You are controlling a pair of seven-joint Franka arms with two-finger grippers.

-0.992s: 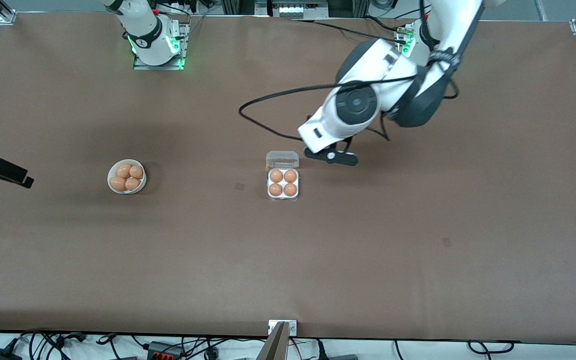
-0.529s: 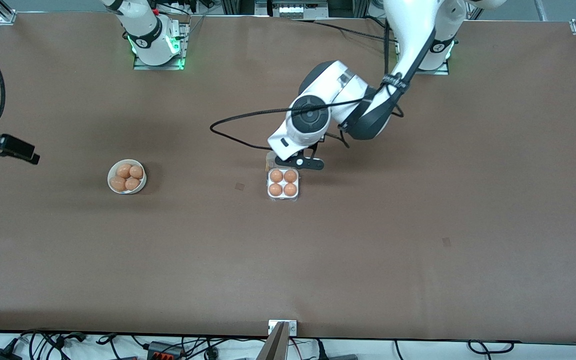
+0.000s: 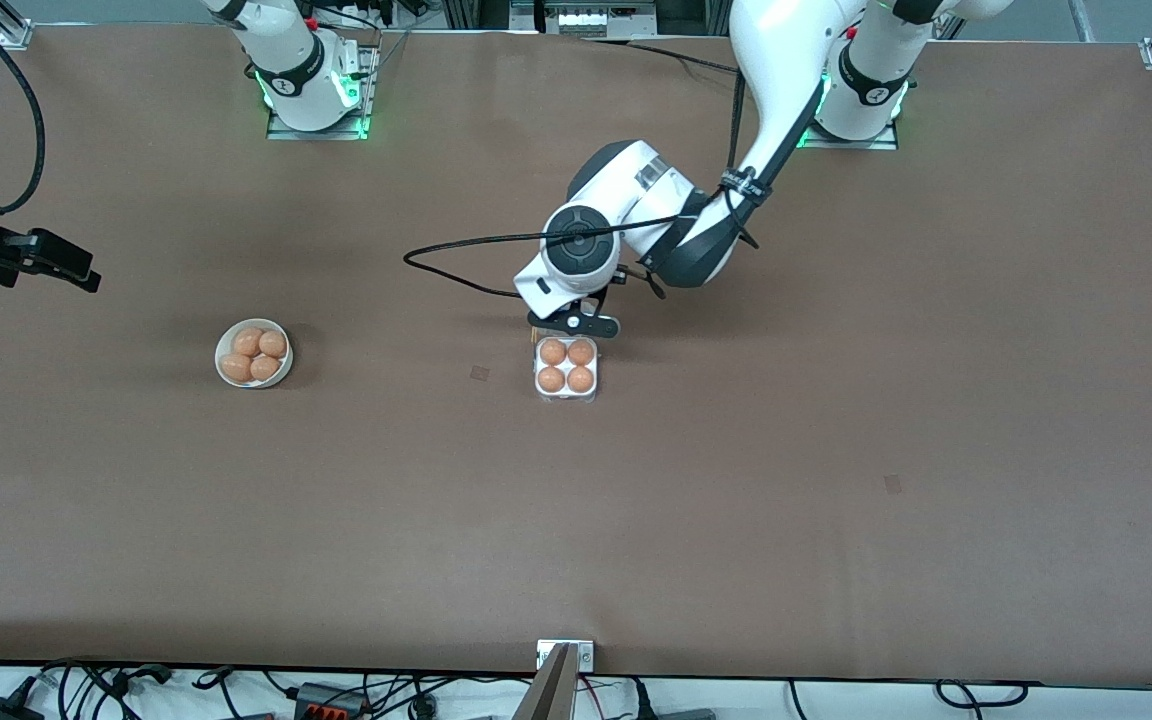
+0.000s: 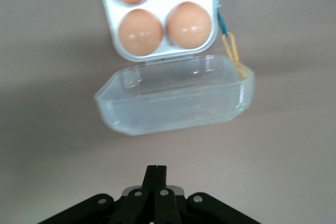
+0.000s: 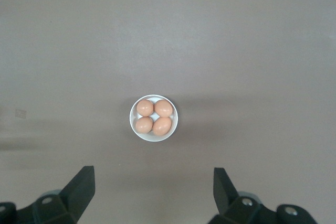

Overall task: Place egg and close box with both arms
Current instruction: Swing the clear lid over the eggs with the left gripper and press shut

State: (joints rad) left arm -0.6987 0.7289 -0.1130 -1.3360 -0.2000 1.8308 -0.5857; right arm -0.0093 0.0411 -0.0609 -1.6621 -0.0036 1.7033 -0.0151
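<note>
The box (image 3: 566,395) is a small clear carton on the middle of the table, and each cell of its white tray (image 4: 164,53) holds an orange-brown egg (image 3: 553,352) (image 4: 188,25). I cannot tell the task's egg apart from the others. The transparent lid (image 4: 176,100) lies open, farther from the front camera than the tray. My left gripper (image 3: 573,323) (image 4: 156,168) hangs low over that lid, shut and holding nothing. My right gripper (image 3: 71,262) (image 5: 154,182) is open and empty, high over the right arm's end of the table.
A round white bowl (image 3: 281,374) (image 5: 132,124) with several more eggs stands toward the right arm's end. A small yellow and blue tie (image 4: 231,51) hangs at the box's hinge corner. A black cable (image 3: 456,243) loops off the left wrist.
The left arm swung in from its own end and brought the shut gripper down over the open lid. The right gripper drifted toward the robots' side of the table, still open.
</note>
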